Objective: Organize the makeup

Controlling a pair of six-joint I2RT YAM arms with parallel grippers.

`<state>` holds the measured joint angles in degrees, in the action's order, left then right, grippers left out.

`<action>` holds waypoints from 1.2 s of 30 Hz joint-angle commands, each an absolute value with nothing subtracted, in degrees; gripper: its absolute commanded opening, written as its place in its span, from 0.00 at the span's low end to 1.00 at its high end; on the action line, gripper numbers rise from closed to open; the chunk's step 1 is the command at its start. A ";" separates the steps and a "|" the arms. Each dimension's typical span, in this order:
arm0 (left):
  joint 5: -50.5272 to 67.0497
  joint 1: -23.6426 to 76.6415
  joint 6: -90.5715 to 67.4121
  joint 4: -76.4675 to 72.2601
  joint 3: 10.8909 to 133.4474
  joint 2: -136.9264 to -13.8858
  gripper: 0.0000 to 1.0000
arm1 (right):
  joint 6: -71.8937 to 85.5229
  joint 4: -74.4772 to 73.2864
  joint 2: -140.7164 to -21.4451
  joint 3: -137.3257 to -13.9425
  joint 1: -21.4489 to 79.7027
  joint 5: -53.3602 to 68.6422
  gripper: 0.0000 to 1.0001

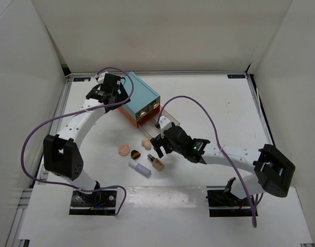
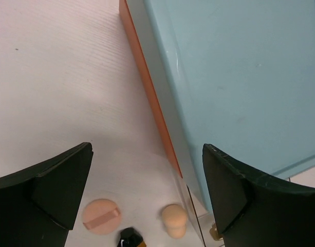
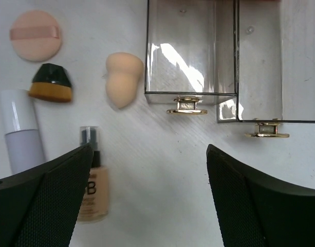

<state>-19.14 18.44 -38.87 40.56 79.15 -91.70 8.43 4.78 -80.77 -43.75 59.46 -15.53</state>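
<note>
Lying on table (image 3: 162,175) beside pulled-out clear drawers (image 3: 190,46): puff (image 3: 35,35), sponge (image 3: 124,78), bottle (image 3: 93,190); left fingers (image 2: 44,190), right fingers (image 3: 39,206) spread.

The left arm (image 1: 82,121) is stretching forward and away from its base, and the left gripper (image 2: 147,195) is holding its jaws wide apart, empty. The right arm (image 1: 234,157) is bending at the elbow and reaching leftward, with the right gripper (image 3: 149,200) likewise gaping, empty.
</note>
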 commanded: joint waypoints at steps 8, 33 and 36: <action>-22.41 18.19 -33.49 47.28 79.99 -77.53 0.98 | 5.63 0.36 -77.51 -41.93 63.80 -3.70 0.82; -18.46 18.28 -34.80 50.79 63.63 -67.32 0.98 | 4.57 2.21 -71.03 -35.86 66.45 -11.23 0.11; -16.44 18.19 -34.37 50.45 62.67 -67.50 0.98 | 1.50 0.88 -66.10 -37.17 66.10 -16.85 0.11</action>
